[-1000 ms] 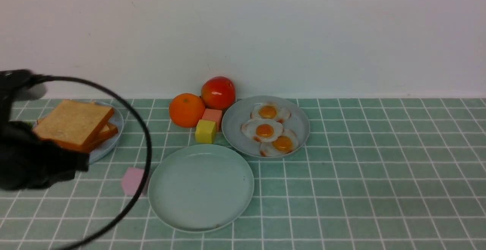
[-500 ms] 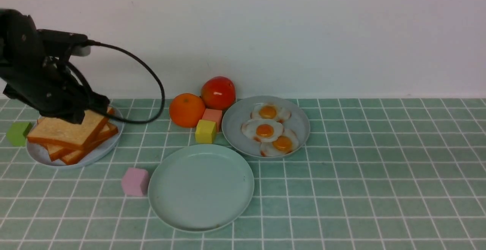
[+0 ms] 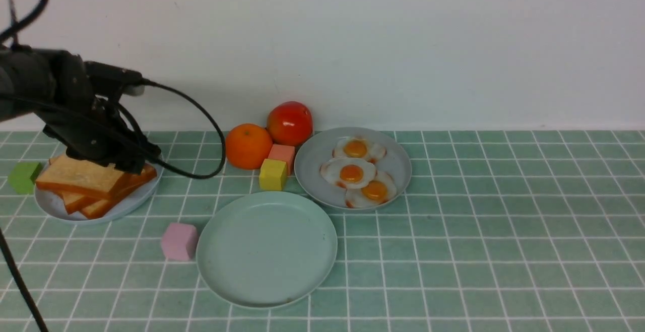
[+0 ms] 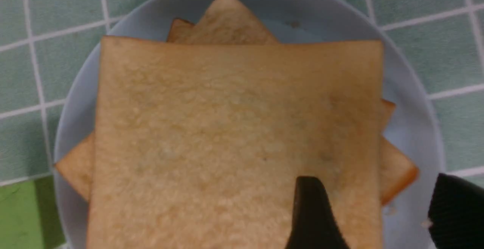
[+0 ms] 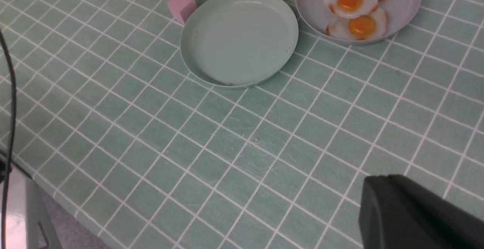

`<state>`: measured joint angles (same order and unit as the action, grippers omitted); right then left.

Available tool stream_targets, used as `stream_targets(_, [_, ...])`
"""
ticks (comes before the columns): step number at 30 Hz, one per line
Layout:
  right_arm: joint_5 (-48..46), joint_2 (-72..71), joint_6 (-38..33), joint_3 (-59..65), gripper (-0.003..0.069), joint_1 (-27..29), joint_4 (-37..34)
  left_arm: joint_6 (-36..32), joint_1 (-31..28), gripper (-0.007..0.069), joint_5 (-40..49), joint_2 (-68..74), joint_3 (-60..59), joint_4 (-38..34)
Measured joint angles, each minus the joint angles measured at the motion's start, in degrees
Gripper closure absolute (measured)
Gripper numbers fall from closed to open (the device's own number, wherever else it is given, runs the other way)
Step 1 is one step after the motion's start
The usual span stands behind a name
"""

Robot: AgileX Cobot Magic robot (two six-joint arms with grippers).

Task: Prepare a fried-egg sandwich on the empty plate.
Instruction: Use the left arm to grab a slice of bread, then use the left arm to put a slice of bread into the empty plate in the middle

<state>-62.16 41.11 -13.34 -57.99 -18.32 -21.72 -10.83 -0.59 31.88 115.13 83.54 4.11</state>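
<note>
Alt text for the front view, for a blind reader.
The left gripper is down at a stack of toast slices on a pale blue plate at far left. The empty mint-green plate lies centre front, with three fried eggs on a grey plate behind it, beside an orange and a tomato.

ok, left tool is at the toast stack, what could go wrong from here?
1. The left tool straddles an edge of the top toast slice; skewed lower slices sit beneath, so it might pinch two.
2. The pink cube lies beside the empty plate on the toast side; a low carry could knock it.
</note>
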Motion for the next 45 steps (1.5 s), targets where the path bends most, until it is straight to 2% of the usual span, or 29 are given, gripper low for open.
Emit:
stream_targets(2, [0.0,0.0,0.0,0.0,0.0646,0.0,0.0,-0.06,0.0,0.0205,-0.51,1.19,0.2,0.68])
stream_targets(6, [0.0,0.0,0.0,-0.05,0.0645,0.0,-0.4,-0.06,0.0,0.0295,-0.45,1.61,0.56,1.36])
stream_targets(7, [0.0,0.0,0.0,-0.05,0.0645,0.0,-0.52,-0.06,-0.06,0.0389,-0.27,1.61,0.64,1.71])
stream_targets(11, [-0.13,0.0,0.0,-0.05,0.0645,0.0,-0.8,0.06,-0.06,0.0589,0.61,1.54,0.86,1.77])
stream_targets(13, [-0.18,0.0,0.0,-0.05,0.0645,0.0,-0.84,0.2,-0.01,0.0612,0.95,1.17,0.86,1.82])
stream_targets(20, [-0.18,0.0,0.0,-0.05,0.0645,0.0,-0.91,1.38,0.77,0.0612,7.61,-5.43,0.37,1.82])
stream_targets(22, [-0.18,0.0,-0.39,-0.05,0.0645,0.0,-0.91,2.55,3.41,0.0612,9.99,-10.6,-0.49,1.63])
stream_targets(27, [-0.18,0.0,-1.4,-0.05,0.0643,0.0,-0.91,3.08,15.67,0.0612,10.3,-19.07,-6.72,1.35])
stream_targets(28, [-0.13,0.0,-1.46,-0.05,0.0641,0.0,-0.86,3.22,21.13,0.0612,10.3,-20.32,-9.0,0.83])
stream_targets(29, [-0.13,0.0,-1.45,-0.05,0.0641,0.0,-0.86,3.22,21.78,0.0612,10.3,-20.32,-9.25,0.7])
stream_targets(31, [-0.13,0.0,-1.51,-0.05,0.0639,0.0,-0.86,3.64,29.57,0.0612,10.3,-19.76,-11.34,0.38])
stream_targets(34, [-0.13,0.0,-1.51,-0.05,0.0637,0.0,-0.86,5.82,34.31,0.0612,9.13,-17.49,-11.61,2.21])
stream_targets(39, [-0.13,0.0,-1.51,-0.05,0.0636,0.0,-0.86,10.41,36.74,0.0612,5.36,-13.02,-11.61,7.14])
stream_targets(45, [-0.18,0.0,-1.51,-0.05,0.0626,0.0,-0.86,12.21,36.8,0.0612,4.7,-9.68,-11.61,8.04])
